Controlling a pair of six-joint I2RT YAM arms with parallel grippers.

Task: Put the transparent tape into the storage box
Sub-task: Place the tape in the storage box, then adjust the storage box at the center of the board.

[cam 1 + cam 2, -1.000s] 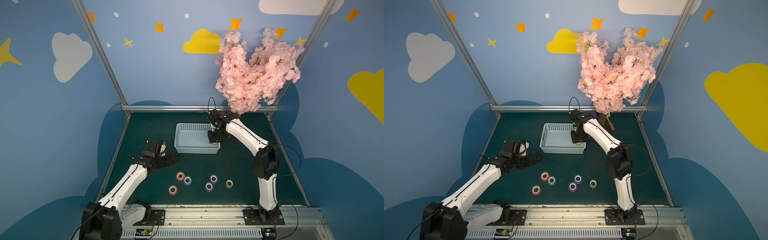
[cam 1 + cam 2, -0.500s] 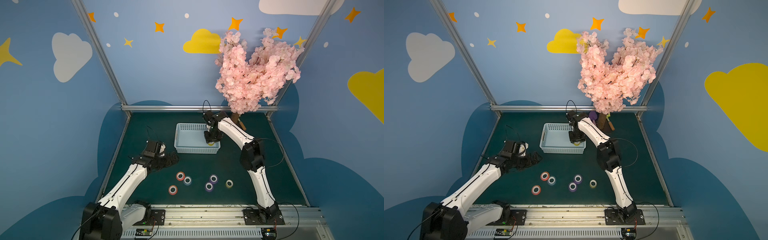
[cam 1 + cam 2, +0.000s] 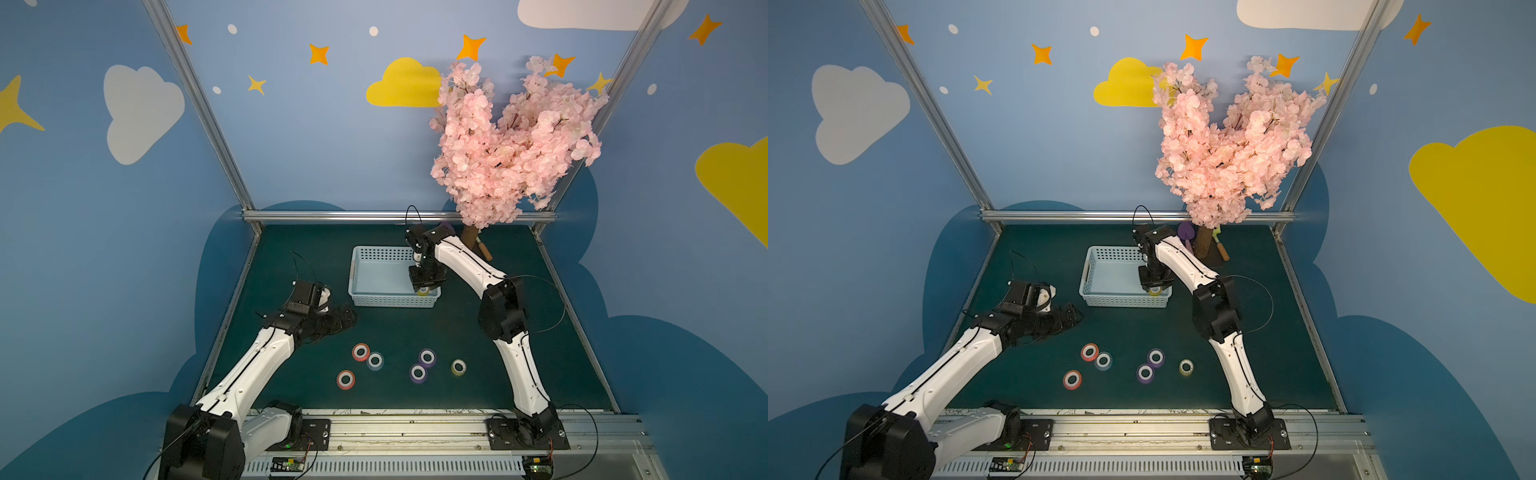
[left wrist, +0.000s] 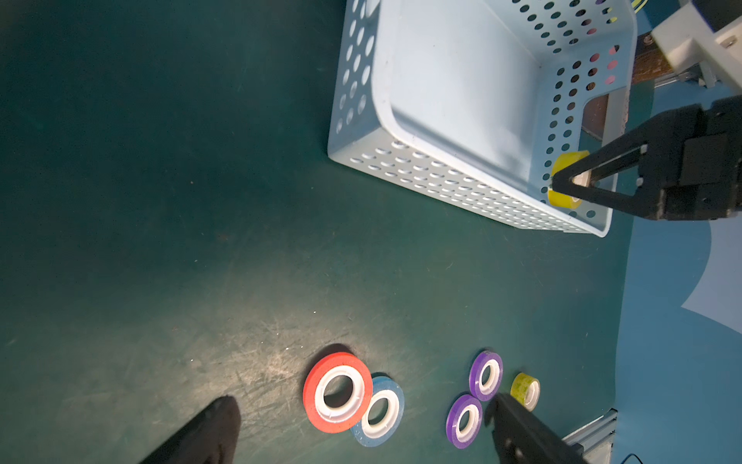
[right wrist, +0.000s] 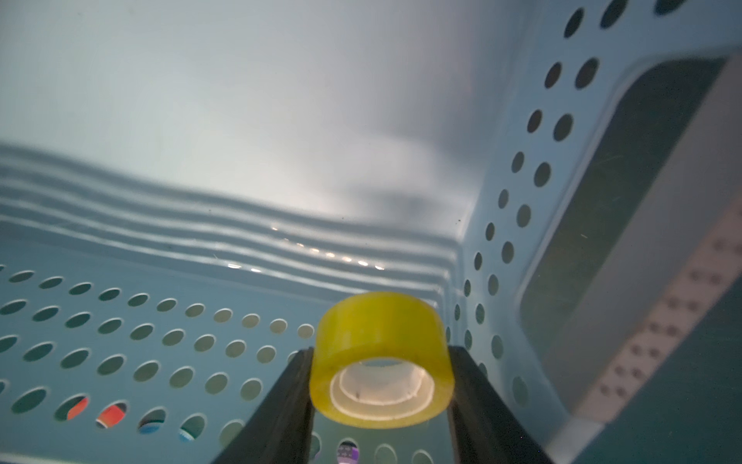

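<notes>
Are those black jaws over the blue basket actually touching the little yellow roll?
Touching. The right wrist view shows the right arm's jaws pressed against opposite sides of the yellow tape roll, with no gap on either side.

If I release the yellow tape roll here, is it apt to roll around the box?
Probably not: the tape roll faces its core opening toward the right wrist camera, so it should drop flat-side down. It seems stiff; the right hand squeezes its round sides without visible denting. If it slides, the storage box corner walls should stop it.
</notes>
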